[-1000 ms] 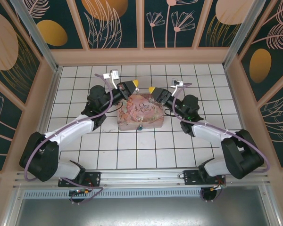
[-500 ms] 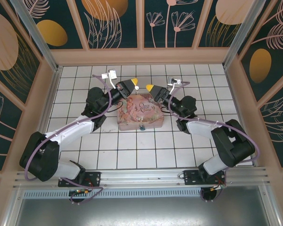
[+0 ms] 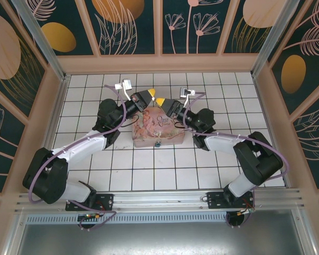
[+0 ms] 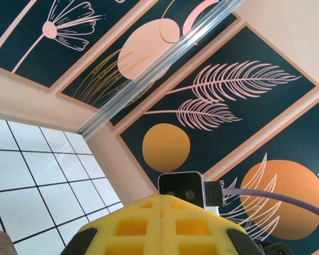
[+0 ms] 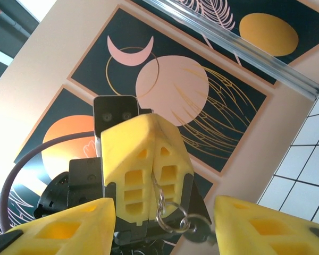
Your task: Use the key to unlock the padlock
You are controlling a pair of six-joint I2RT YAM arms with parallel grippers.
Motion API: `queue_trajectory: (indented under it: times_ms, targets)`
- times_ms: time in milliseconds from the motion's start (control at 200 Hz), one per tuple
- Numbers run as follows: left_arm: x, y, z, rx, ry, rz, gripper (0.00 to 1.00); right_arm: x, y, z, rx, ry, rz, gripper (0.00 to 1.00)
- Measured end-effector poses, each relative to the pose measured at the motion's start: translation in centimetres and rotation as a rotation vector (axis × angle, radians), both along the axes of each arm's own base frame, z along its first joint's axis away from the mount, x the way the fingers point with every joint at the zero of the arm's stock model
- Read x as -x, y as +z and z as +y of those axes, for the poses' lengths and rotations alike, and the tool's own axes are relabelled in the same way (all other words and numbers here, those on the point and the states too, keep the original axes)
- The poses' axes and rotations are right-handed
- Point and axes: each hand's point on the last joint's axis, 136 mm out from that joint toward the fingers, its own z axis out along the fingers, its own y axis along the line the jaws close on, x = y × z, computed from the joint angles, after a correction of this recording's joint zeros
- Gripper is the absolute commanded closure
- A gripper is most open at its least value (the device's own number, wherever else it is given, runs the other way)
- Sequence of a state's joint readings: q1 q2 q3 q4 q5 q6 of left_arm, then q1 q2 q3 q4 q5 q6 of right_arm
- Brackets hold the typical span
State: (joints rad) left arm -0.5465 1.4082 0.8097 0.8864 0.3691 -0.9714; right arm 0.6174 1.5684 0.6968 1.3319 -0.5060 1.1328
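Key point(image 5: 198, 229) dangles from upturned left jaws.

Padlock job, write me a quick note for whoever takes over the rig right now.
The left claw is shut on the key ring; what looks like the key hangs from it.
The right claw is open, its fingers either side of that ring, near the far edge of the tin.
The padlock sits at the tin's near front, too small to tell if locked.
Done: key lifted.
Left: bring the key to the padlock, insert, turn.
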Motion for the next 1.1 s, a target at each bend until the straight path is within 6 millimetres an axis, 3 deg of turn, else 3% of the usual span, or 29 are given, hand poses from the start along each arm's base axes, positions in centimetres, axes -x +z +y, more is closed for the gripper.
queue_trajectory:
  times_ms: [581, 1101]
  targets:
    - [-0.2, -0.7, 0.1, -0.004, 0.010, 0.016, 1.00, -0.4, 0.1, 0.8, -0.002, 0.009, -0.004, 0.57]
    - [-0.2, -1.0, 0.1, -0.007, 0.010, 0.023, 1.00, -0.6, -0.7, 1.2, 0.010, 0.014, 0.013, 0.74]
